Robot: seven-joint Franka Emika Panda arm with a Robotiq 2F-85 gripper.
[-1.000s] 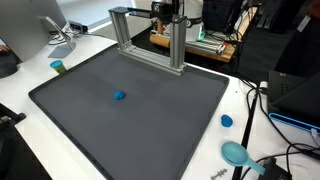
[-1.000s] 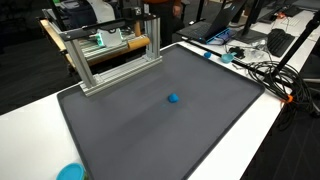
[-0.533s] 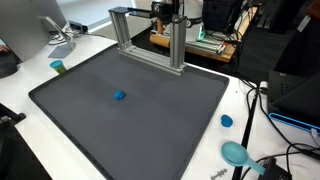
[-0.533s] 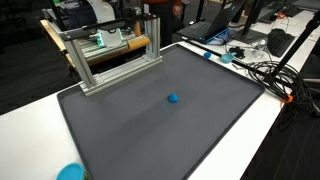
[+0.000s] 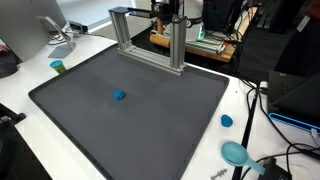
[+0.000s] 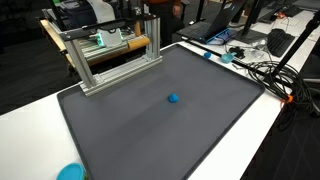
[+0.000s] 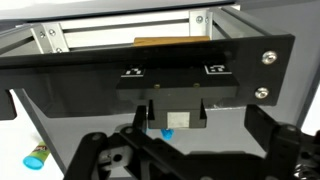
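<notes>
Exterior view, looking across the white counter [image 5: 12, 100]: the arm can't be told apart from the dark hardware behind the aluminium frame [image 5: 150, 35], so no pose from here. The frame is silver slotted square profile, uprights plus a bottom bar, standing on the far edge of the grey mat [image 5: 150, 130]. The mat is flat and matte, with rounded corners and a darker rim. The blue block [image 5: 119, 96] lies on the mat, small and chunky, saturated blue, well apart from the frame. Off the mat on the counter are a green-teal cylinder [image 5: 58, 67], upright near one corner, a blue lump [image 5: 226, 121], rounded like the one on the mat, and a larger teal scoop with a handle.

Exterior view from the opposite side: the blue block [image 6: 173, 98] is near the mat's middle. Black cables [image 6: 265, 70] lie tangled on the counter beside the mat. The arm is again not separable from the background.

Wrist view: the pincer [image 7: 185, 165] enters from the bottom. Its black linkage fingers [image 7: 105, 158] are spread wide apart with a black block on the plate between them. The wrist sits above the frame, looking down past it towards the mat. A glossy black plate [image 7: 150, 65] with silver screw heads [image 7: 265, 58] spans the profile. The blue block [image 7: 168, 131] shows as a small spot under the plate's notch, roughly centred between the fingers and far ahead of them, no contact. The cylinder [image 7: 35, 158] is at low left.
</notes>
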